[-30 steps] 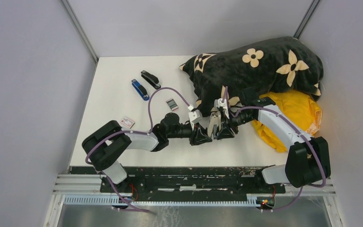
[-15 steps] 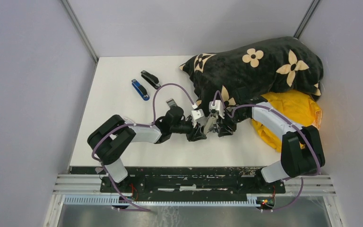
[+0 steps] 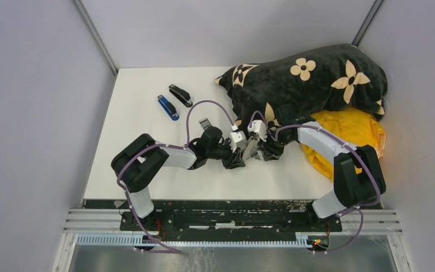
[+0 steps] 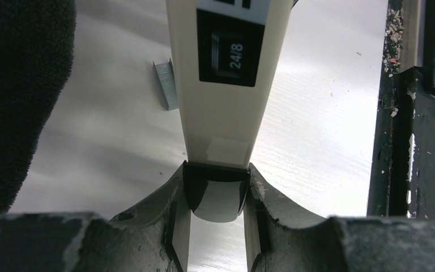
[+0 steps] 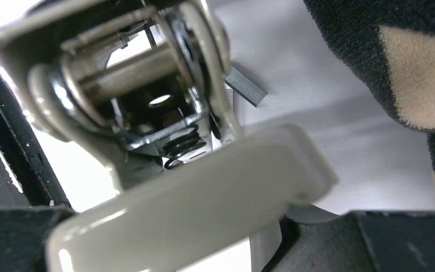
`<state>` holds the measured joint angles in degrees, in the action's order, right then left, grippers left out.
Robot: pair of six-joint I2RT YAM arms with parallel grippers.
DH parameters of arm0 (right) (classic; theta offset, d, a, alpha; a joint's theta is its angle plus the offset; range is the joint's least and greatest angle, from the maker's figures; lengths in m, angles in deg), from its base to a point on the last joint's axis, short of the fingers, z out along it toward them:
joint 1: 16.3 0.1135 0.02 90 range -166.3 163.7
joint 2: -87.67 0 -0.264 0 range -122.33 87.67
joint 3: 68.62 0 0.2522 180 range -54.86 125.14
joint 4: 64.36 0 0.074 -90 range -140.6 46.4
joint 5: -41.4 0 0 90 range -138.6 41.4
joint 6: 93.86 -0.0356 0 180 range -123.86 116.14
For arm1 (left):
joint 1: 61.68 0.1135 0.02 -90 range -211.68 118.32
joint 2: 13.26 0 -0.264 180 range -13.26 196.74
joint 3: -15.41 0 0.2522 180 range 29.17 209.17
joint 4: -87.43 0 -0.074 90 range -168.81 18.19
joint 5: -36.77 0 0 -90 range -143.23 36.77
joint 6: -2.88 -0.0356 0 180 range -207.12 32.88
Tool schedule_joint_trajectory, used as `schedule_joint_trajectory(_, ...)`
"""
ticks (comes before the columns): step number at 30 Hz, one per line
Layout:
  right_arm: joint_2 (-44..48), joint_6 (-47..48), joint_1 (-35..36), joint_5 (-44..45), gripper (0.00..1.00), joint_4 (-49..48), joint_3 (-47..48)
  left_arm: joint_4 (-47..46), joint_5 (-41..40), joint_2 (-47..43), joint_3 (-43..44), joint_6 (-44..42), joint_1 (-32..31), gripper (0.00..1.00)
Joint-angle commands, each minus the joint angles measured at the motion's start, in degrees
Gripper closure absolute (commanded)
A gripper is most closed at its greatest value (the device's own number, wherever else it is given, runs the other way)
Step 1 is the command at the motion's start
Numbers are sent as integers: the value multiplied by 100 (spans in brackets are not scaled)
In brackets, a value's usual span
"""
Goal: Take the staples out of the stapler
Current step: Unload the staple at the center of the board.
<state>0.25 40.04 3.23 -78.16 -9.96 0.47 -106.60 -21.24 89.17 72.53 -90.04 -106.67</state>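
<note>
Two sets of fingers meeting at one cream stapler [image 3: 250, 148], held just above the table [image 3: 147, 130] about midway between its left and right edges and closer to the near edge than the far one. Left fingers [image 4: 158, 204] narrow, clamped on either side of the stapler's pale base, just below a black label [image 4: 230, 48] marked 24/8. Right fingers [image 3: 269, 152] close against the opposite side of the same stapler. Their hold impossible to tell, with the tips hidden behind the cream lid [image 5: 192, 198] in the right wrist view. Stapler hinged open, with the lid swung clear of the bare metal mechanism [image 5: 147, 96] and its dark coil spring [image 5: 180, 146].

Staples [image 4: 166, 85]: one short grey strip flat on the table, just beside the held stapler, free of both sets of fingers and near the hem of a black blanket [image 3: 311, 79] patterned with cream flowers. Any strip inside the magazine too blurred to make out.

Blanket heaped over the far right corner, overlapping a yellow cloth [image 3: 354, 133] along the right edge. Toward the far left corner, a blue stapler [image 3: 167, 107] and a black stapler [image 3: 180, 94] side by side, well apart from the fingers. Between the blue stapler and the held one, a small box [image 3: 205, 123], partly hidden.
</note>
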Motion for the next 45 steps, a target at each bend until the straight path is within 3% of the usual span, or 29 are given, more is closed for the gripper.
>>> schedule_joint_trajectory(1,41,-203,46,228,99,-15,198,207,-454,-13,26,-538,79,97)
schedule_joint_trajectory(16,28,394,355,1152,99,185,61,484,-1003,-316,-196,-657,79,97)
schedule_joint_trajectory(32,645,448,389,1462,99,365,0,460,-1187,-533,-416,-552,85,97)
schedule_joint_trajectory(45,626,406,363,1887,99,531,118,527,-1460,-815,-606,-561,89,97)
